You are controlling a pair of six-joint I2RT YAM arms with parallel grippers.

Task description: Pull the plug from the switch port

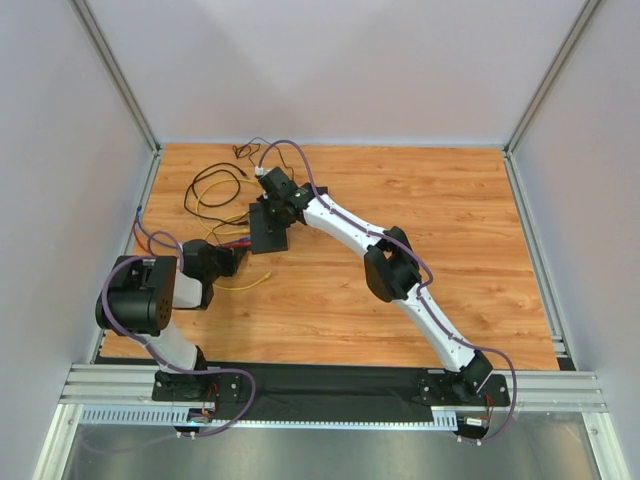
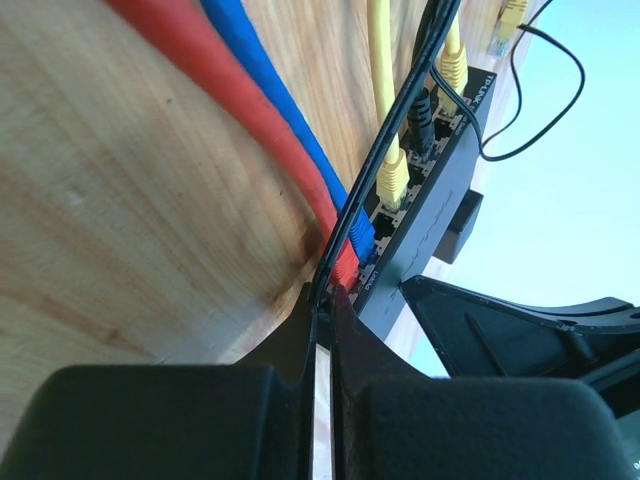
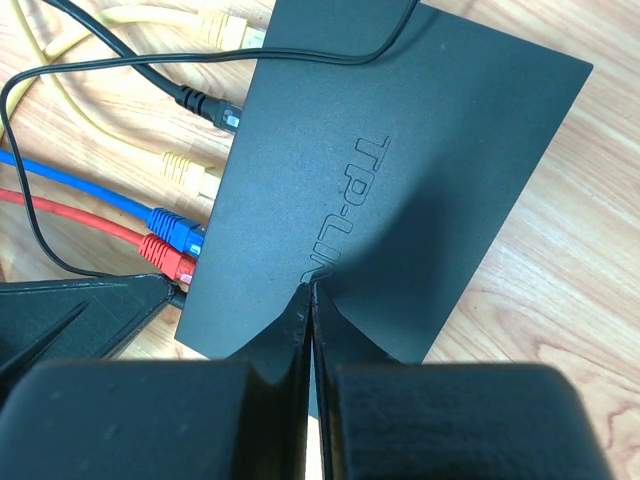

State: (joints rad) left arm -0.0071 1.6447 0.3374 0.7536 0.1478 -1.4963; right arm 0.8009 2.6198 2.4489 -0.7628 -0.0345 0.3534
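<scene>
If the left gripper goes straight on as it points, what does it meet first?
Probably the red plug in the switch, ahead of the left gripper; a thin black wire runs there too.

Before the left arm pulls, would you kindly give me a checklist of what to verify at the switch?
Right fingers shut, resting on top of the switch: ok.
Red plug seated in its port: ok.
Left fingers shut, tips at the red plug: ok.
Firm grip on the red plug: cannot tell.
Blue plug clear of the left fingers: ok.
Pull path free: not ok, a thin black wire runs right past the left fingertips.
</scene>
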